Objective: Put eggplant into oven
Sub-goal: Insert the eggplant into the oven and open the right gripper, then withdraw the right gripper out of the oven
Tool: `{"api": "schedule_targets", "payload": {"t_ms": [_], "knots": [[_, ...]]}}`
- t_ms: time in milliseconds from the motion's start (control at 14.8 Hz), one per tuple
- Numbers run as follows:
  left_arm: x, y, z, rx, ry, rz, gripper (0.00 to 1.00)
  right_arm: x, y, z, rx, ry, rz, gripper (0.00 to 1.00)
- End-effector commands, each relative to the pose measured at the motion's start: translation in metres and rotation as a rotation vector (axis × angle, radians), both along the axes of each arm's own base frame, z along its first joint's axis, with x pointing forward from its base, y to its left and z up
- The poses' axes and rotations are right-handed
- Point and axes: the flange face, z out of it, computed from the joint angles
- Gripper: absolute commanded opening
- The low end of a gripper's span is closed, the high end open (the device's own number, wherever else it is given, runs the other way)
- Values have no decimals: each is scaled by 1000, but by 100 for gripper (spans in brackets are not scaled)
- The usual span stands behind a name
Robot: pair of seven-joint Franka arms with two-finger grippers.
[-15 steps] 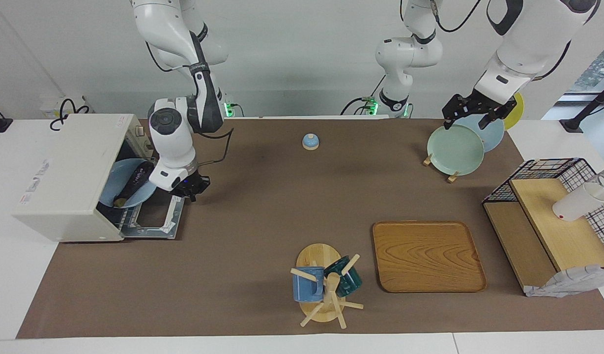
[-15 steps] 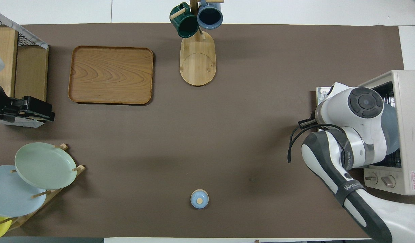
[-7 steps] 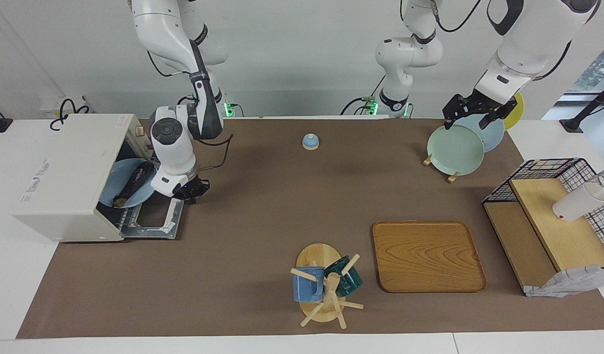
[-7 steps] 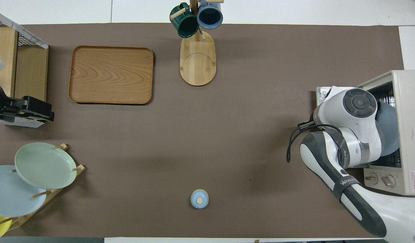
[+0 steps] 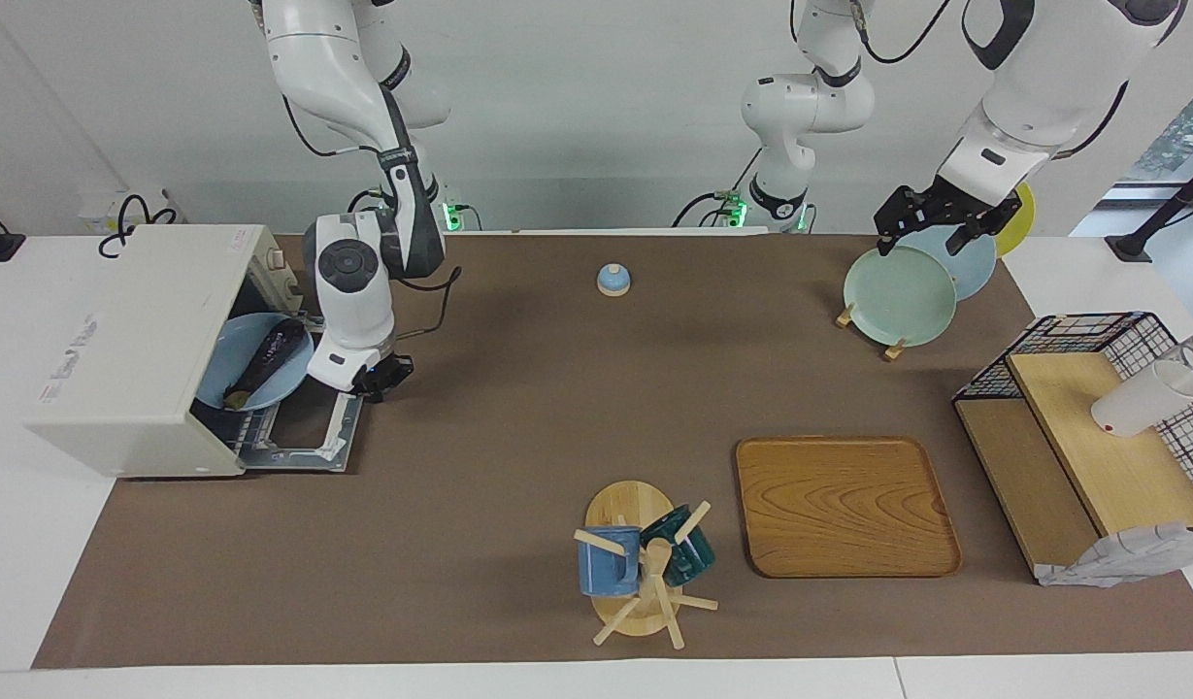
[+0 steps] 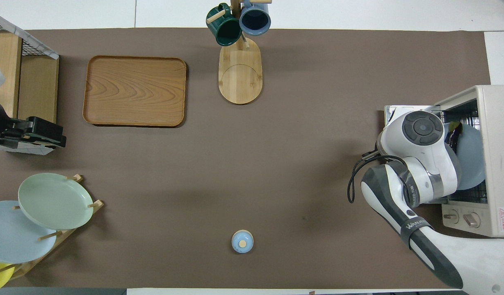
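Facing view: the slim, glossy dark purple eggplant (image 5: 263, 357) lies on a pale blue plate (image 5: 229, 369) inside the boxy cream-white toaster oven (image 5: 130, 349). The right tool (image 5: 375, 375) hovers over the dropped door's (image 5: 305, 427) edge; its finger state cannot be told.

Overhead view: the left tool (image 6: 38, 132) waits beside the wire basket (image 6: 22, 45), fingers open.

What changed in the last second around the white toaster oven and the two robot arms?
The right claw has sunk a little by the open cream-white toaster oven, still over the drop-down door's edge. The glossy dark purple eggplant stayed on the pale blue plate inside. The left claw kept waiting over the plate rack.
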Motion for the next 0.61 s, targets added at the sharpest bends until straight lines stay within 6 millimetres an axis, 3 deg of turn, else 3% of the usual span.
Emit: {"api": "schedule_targets", "payload": {"t_ms": [0, 270, 539], "knots": [[-6, 3, 5, -6, -11, 6, 100, 1, -13, 4, -78, 18, 27, 0], [-6, 3, 5, -6, -11, 6, 100, 15, -16, 34, -140, 39, 36, 0], [-6, 3, 5, -6, -11, 5, 100, 21, -28, 90, -166, 80, 53, 0]]}}
